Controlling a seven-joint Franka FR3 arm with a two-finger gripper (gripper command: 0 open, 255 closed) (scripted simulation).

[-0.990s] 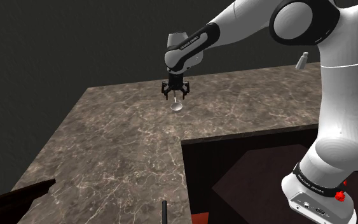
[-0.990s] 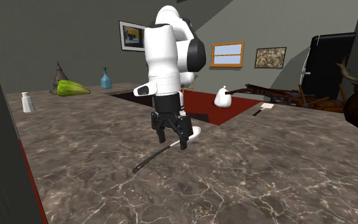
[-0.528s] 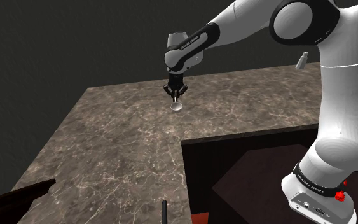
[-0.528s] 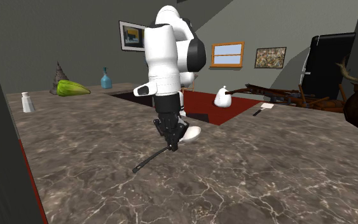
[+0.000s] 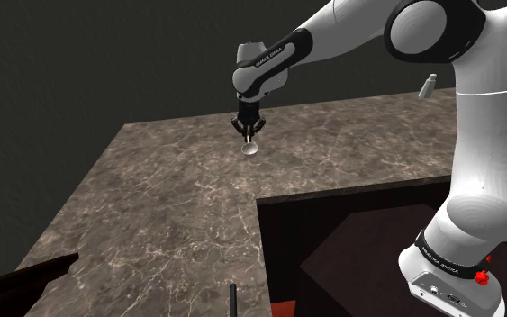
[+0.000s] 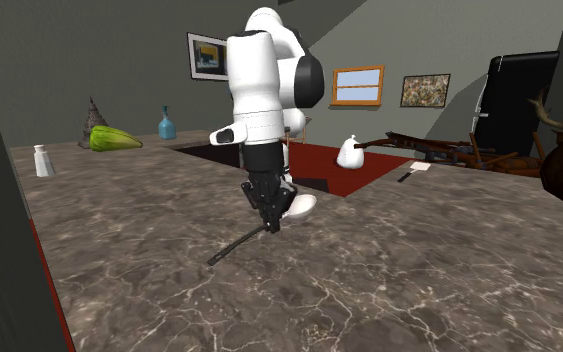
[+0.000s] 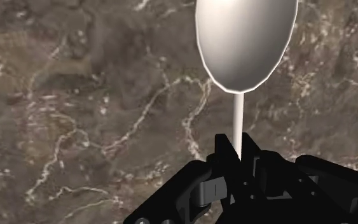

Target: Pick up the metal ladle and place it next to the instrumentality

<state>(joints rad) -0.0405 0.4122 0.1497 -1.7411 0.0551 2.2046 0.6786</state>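
Observation:
My black gripper [image 5: 247, 133] hangs over the brown marble counter [image 5: 170, 203], shut on the thin handle of the ladle. The ladle's pale, shiny bowl [image 5: 251, 149] sits just below the fingers, close above the counter. In the second exterior view the gripper [image 6: 269, 222] clasps the handle near its middle. The white bowl [image 6: 302, 206] sticks out on one side and the dark handle end [image 6: 227, 250] slopes down on the other. In the wrist view the bowl [image 7: 246, 41] lies ahead of the gripper [image 7: 238, 156], and the slim stem [image 7: 237, 121] runs back between the closed fingers.
A small white shaker [image 5: 430, 85] stands at the counter's far corner, also the shaker [image 6: 42, 160]. A green object [image 6: 115, 139], a blue vase [image 6: 167, 124] and a grey cone [image 6: 94, 110] stand behind it. The counter drops to a dark red floor [image 5: 350, 261] beside the stand.
The fingers went from open around the ladle's handle to shut on it. Since then the hand has risen slightly, taking the ladle with it.

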